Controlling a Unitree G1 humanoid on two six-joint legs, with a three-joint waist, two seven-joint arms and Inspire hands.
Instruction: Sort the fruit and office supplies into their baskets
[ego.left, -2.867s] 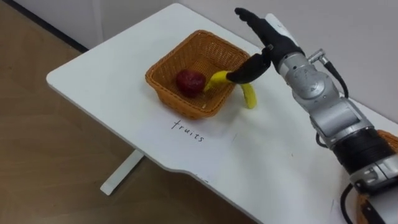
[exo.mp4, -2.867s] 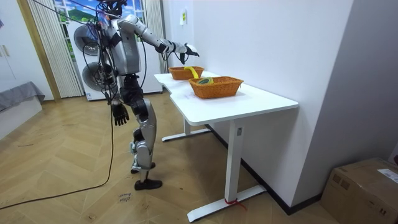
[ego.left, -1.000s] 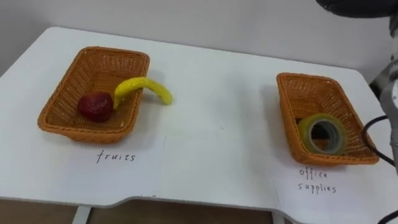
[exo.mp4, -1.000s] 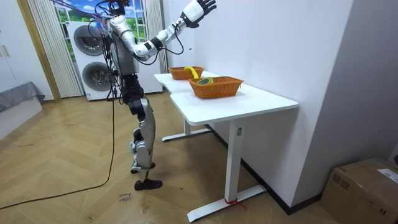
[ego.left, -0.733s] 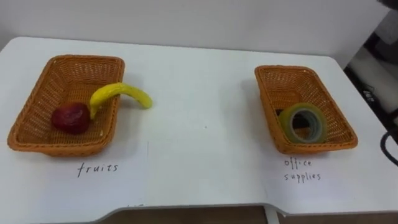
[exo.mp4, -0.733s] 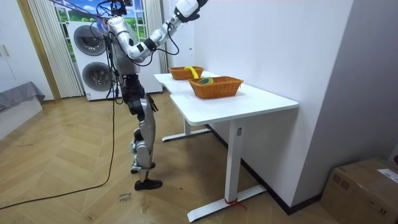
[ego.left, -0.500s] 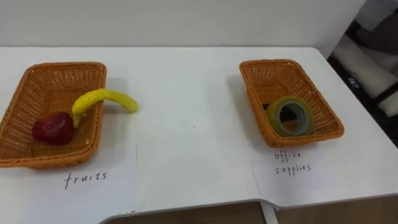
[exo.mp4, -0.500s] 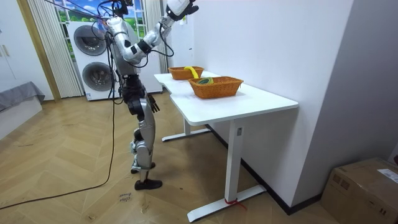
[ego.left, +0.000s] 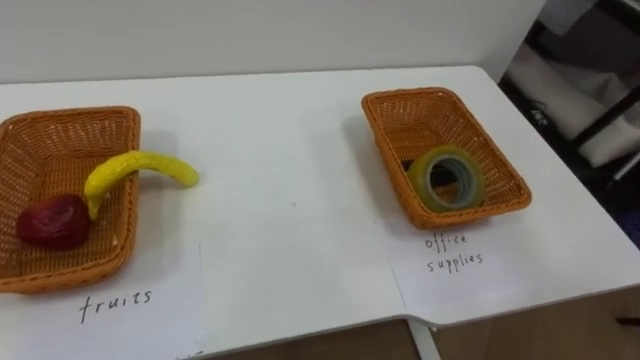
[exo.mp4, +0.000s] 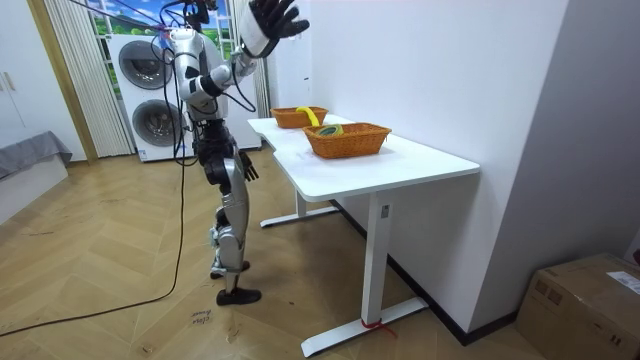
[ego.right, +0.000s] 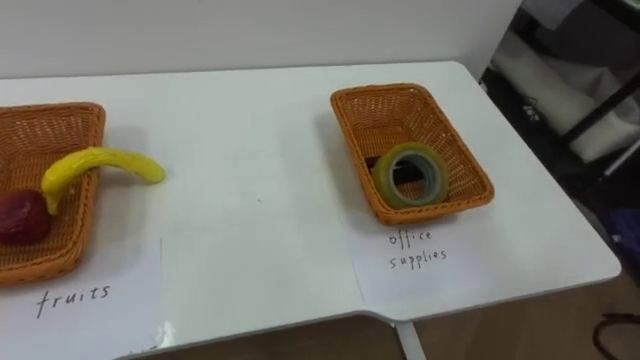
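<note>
Cut off / hidden:
Fruit basket (ego.left: 70, 115) clipped at frame left; dark item (ego.left: 408, 165) behind tape roll (ego.left: 476, 182) mostly hidden, can't ID.

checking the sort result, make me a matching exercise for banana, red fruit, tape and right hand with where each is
1 banana
2 red fruit
3 tape
4 right hand

a in right basket
b raised, open
c across left basket rim, one end over the table
d inside left basket

Pairs: 1-c, 2-d, 3-a, 4-b
</note>
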